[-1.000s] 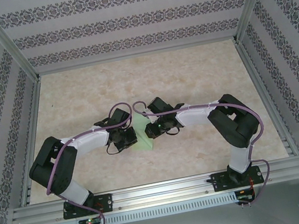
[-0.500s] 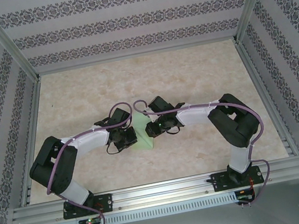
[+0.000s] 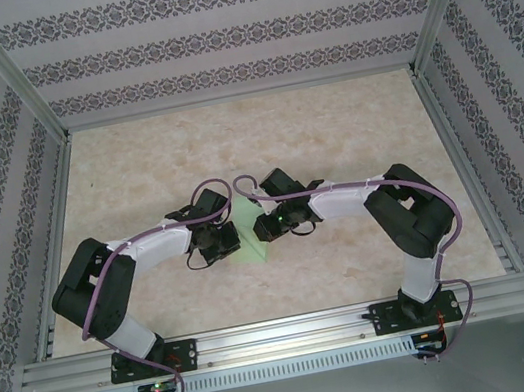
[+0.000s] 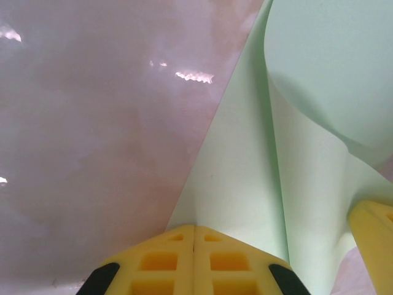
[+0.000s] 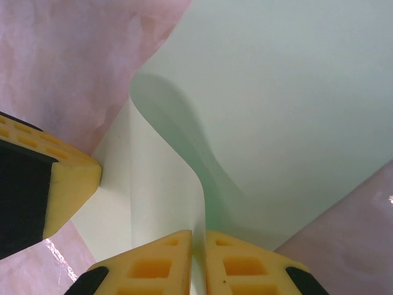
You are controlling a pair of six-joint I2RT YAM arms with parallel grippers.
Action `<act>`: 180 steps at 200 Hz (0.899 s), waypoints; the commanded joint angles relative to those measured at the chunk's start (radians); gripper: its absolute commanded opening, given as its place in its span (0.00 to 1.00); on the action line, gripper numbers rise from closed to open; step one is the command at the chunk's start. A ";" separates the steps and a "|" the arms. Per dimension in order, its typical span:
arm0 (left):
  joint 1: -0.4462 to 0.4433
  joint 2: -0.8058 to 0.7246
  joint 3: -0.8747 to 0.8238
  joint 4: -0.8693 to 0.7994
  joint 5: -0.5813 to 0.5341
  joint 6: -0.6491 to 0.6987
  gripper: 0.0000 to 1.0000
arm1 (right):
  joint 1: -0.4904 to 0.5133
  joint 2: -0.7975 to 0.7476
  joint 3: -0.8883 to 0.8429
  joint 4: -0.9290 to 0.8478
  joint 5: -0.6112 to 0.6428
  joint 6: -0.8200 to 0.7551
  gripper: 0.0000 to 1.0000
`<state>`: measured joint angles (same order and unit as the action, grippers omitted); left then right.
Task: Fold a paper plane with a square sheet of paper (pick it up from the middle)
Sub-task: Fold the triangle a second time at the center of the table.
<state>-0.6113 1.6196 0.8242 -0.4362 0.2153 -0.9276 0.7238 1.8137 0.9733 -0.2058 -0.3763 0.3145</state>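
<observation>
I have both claws down near the middle of the table (image 3: 352, 129), slightly closer to its near edge than its far one, and the sheet of paper (image 3: 252, 245) sits squeezed between them. My left claw (image 3: 221, 242) is clenched on it. In its wrist view the yellow fingers (image 4: 159, 264) meet flat together and the green paper fans out from their seam across the table. My right claw (image 3: 269, 225) is slightly open around the sheet. A thin edge is loosely held between its fingers (image 5: 153, 270), and the paper climbs away from them in a curved wall.

The sheet is not lying flat. Part rests on the table and part stands curled up between the two grips. I judge the claws are so close together, each with the other's finger just beside it in its wrist view, so that the two claws steady one flap. That stops the springy paper from opening again while a fold is set.

Nothing dart-shaped has formed yet, so I put the job somewhere in the middle of the folding.

The paper is thin and my left grip is tight. If I pull the claws apart or twist them against each other, I expect a tear or a slipped edge.
</observation>
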 commanded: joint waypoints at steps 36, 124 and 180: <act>-0.010 0.022 0.013 -0.045 -0.042 0.015 0.00 | -0.007 0.045 0.026 0.000 0.023 -0.024 0.13; -0.010 0.020 0.018 -0.064 -0.054 0.027 0.00 | -0.006 0.001 0.030 -0.005 0.026 -0.022 0.14; -0.010 0.016 0.020 -0.072 -0.062 0.028 0.00 | -0.008 -0.022 0.014 0.023 0.014 -0.024 0.14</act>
<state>-0.6113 1.6199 0.8318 -0.4515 0.1959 -0.9199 0.7238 1.8328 0.9829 -0.2092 -0.3683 0.3115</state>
